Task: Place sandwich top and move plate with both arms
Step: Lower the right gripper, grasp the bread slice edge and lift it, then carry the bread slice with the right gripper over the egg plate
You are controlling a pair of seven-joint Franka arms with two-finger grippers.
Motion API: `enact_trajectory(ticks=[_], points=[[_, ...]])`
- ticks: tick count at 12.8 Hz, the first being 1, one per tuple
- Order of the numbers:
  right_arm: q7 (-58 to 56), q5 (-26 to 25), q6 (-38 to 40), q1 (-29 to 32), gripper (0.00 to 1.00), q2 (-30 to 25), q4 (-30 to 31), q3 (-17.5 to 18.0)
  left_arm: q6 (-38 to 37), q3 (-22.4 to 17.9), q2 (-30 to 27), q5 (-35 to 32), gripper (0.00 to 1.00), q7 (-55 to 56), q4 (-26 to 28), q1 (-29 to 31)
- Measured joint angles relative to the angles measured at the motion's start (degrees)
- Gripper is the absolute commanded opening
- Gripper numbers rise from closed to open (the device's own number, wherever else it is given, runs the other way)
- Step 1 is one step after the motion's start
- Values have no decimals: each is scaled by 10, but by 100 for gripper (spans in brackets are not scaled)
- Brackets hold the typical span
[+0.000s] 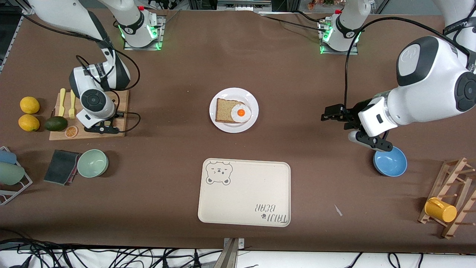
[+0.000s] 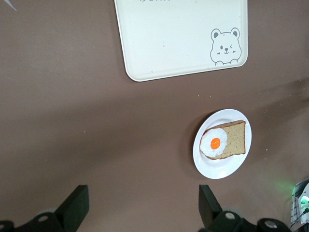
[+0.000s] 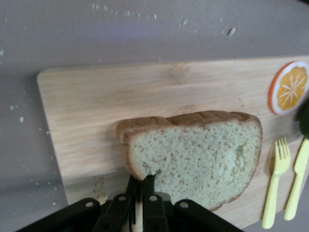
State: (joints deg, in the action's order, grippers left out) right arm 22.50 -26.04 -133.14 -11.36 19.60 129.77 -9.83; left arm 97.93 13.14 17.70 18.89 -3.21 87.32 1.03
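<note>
Two arms: right gripper (image 3: 140,186), jaws closed on the sandwich top (image 3: 193,157) at the cutting board (image 3: 87,121), well apart from the plate (image 1: 234,110); left gripper (image 2: 142,203) waits, jaws open, beside the plate.

Two bulky white arms (image 1: 427,85) with dark grey joints, black cables and green-lit bases.

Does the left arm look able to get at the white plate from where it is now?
Probably yes. The left gripper hangs open toward its own end of the table, and only bare tabletop lies between it and the plate. The blue bowl sits nearer the camera, out of the way.
</note>
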Motion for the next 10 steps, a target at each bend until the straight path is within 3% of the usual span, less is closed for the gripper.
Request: enact_trajectory(ticks=[3,7,10], points=[[-4,0,121,2,0,-9,-59,13,0,0,0,0,100,-5,0,1],[-1,9,251,0,0,-52,-103,78,-1,1,0,0,100,-5,0,1],[-1,50,346,0,0,-74,-148,133,-1,1,0,0,100,-5,0,1]])
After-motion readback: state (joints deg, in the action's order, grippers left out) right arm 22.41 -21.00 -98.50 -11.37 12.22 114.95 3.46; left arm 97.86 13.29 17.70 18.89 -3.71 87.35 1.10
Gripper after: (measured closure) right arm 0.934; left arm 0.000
